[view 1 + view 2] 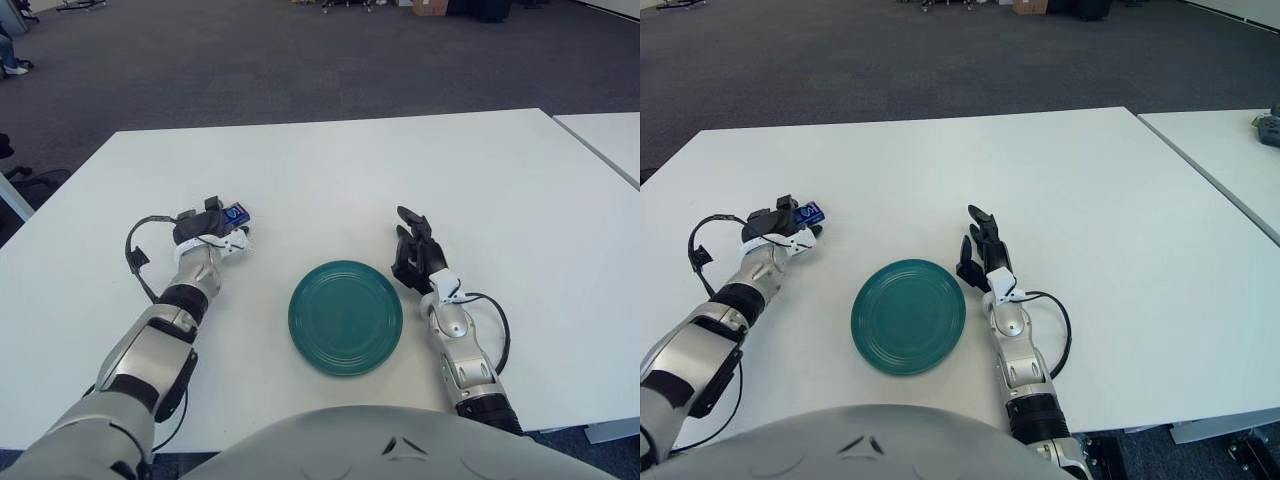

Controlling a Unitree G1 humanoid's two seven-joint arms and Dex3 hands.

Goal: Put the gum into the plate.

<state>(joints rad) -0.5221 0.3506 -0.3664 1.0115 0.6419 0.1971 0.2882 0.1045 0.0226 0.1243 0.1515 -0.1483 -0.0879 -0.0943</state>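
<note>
Left hand reaches for the gum pack, left of the plate.

We see the left hand (208, 228) w/ its black fingers still spread beside a small blue gum pack (236, 213); the pack sticks out at the far-right side of the hand, above the white rectangular table (330, 170). The round dark-green plate (345, 316) lies near the table's near edge, between both arms, approx. in the middle, w/ nothing on it. The pack is well apart from the plate, to its far left. The right hand (415, 258) shows just right of the plate, fingers loosely extended toward the far side, holding nothing.
</note>
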